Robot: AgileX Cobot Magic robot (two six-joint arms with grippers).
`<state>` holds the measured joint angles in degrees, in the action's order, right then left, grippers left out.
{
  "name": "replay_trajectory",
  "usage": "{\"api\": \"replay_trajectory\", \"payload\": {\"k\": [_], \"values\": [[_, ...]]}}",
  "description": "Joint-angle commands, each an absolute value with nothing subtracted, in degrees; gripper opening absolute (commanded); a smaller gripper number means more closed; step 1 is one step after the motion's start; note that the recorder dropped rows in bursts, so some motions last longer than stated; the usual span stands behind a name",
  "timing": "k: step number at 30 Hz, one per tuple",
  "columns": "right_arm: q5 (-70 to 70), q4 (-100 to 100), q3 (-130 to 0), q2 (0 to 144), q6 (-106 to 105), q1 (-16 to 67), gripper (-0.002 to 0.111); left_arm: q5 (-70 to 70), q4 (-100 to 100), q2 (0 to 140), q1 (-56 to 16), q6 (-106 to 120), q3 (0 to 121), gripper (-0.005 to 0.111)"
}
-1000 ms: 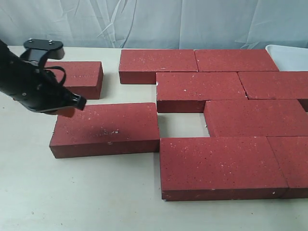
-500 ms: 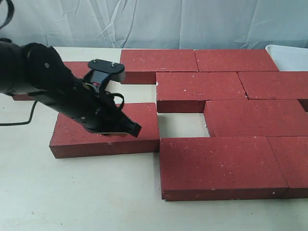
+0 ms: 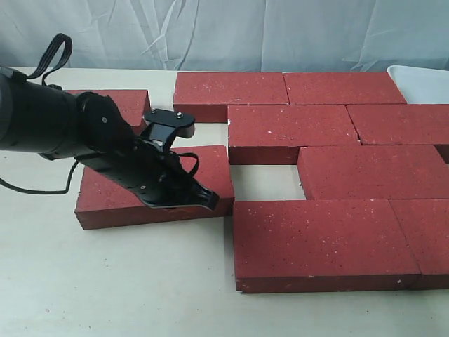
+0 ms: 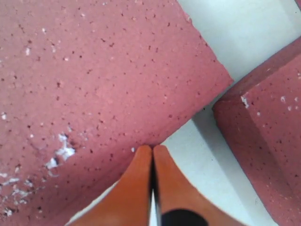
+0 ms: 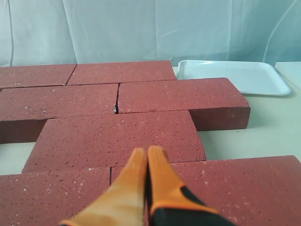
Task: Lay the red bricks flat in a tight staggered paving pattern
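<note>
left gripper (image 3: 207, 202) moved lower-right across loose red brick (image 3: 140, 193), now at its near edge, fingers pressed together, empty; brick left-of-centre on table (image 3: 105, 288), beside paved bricks (image 3: 330, 133); right gripper (image 5: 147, 153) closed, empty.

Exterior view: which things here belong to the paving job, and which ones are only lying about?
Belong to the job:
- laid red bricks
- loose brick, with the shut left hand at its edge
- spare brick behind it

Only lying about:
- white tray
- pale curtain
</note>
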<state>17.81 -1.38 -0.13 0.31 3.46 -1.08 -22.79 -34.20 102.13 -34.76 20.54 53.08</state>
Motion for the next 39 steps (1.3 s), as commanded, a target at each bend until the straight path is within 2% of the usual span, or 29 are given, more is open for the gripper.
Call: {"api": "replay_trajectory", "payload": {"k": [1, 10, 17, 27, 33, 39], "values": [[17.39, -1.37, 0.0, 0.0, 3.23, -1.03, -0.001, -22.53, -34.07, 103.67, -35.06, 20.76, 53.02, 0.0], [17.39, -1.37, 0.0, 0.0, 3.23, -1.03, -0.001, -28.11, -32.61, 98.39, -34.83, 21.48, 53.14, 0.0], [17.39, -1.37, 0.0, 0.0, 3.23, -1.03, -0.001, -19.58, -31.23, 92.13, -34.83, 20.77, 53.14, 0.0], [17.39, -1.37, 0.0, 0.0, 3.23, -1.03, -0.001, -19.24, -30.31, 88.85, -34.83, 18.35, 53.14, 0.0], [17.39, -1.37, 0.0, 0.0, 3.23, -1.03, -0.001, -23.3, -24.81, 82.61, -28.61, 10.25, 53.14, 0.0], [17.39, -1.37, 0.0, 0.0, 3.23, -1.03, -0.001, -35.26, -8.67, 73.75, -17.33, -2.89, 53.01, 0.0]]}}
